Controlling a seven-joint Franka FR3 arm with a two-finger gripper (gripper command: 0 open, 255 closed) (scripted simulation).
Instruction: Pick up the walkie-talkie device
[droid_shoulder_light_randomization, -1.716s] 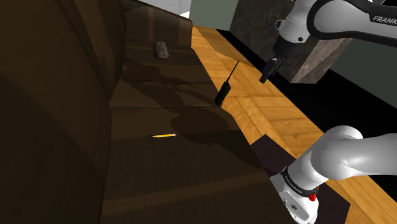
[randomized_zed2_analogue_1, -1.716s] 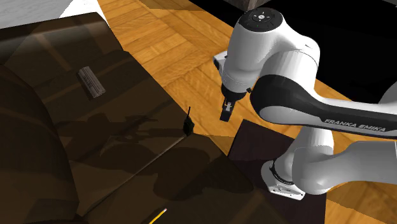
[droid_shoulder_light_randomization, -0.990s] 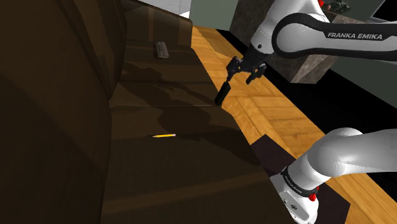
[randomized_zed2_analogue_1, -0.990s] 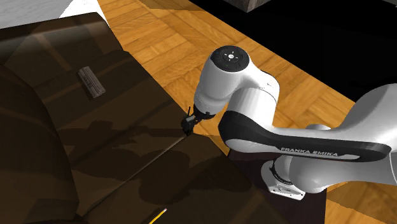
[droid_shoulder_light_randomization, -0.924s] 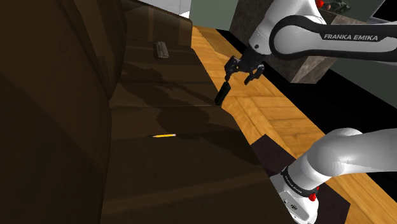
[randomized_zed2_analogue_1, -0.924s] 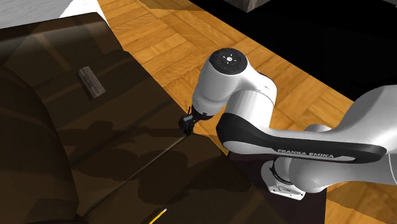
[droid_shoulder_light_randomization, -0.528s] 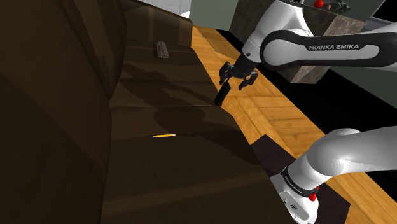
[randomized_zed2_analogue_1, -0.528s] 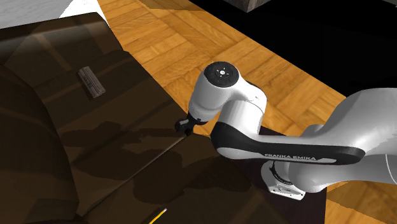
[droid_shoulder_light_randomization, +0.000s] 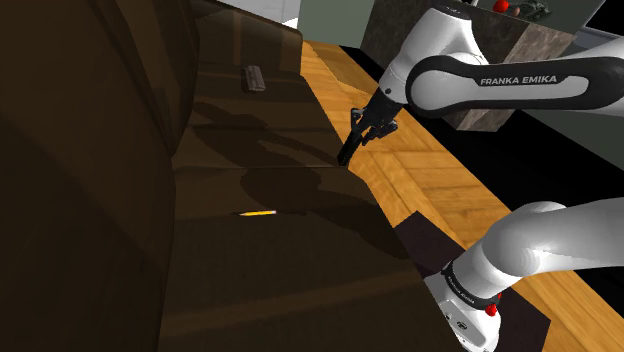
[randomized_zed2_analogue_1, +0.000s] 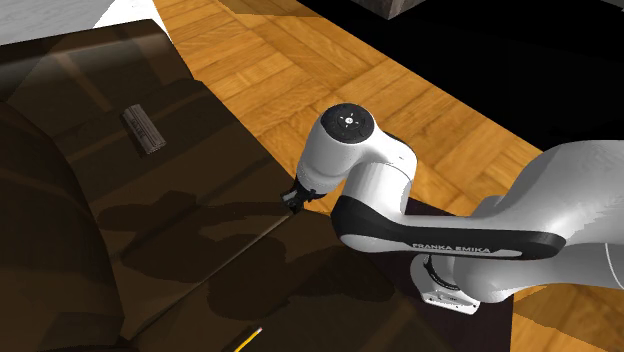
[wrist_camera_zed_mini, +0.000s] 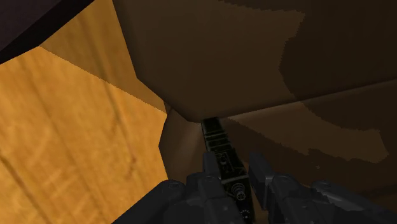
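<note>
The black pincer (wrist_camera_zed_mini: 233, 167) sits around the small black walkie-talkie (wrist_camera_zed_mini: 217, 139) at the edge of the brown sofa (droid_shoulder_light_randomization: 280, 250). I cannot tell if it squeezes. The walkie-talkie is probably light and hard, so hold its body.

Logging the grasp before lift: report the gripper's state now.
Gripper: around the black walkie-talkie, which rests at the brown sofa's edge; whether it squeezes, I cannot tell.

The arm (droid_shoulder_light_randomization: 520, 80) is arching up and over toward the shoulder view's left, its forearm lying nearly level. The wrist (randomized_zed2_analogue_1: 345, 135) is pointing steeply down, and the jaws are around the walkie-talkie (wrist_camera_zed_mini: 222, 149), which is between both fingers (wrist_camera_zed_mini: 212, 170).
</note>
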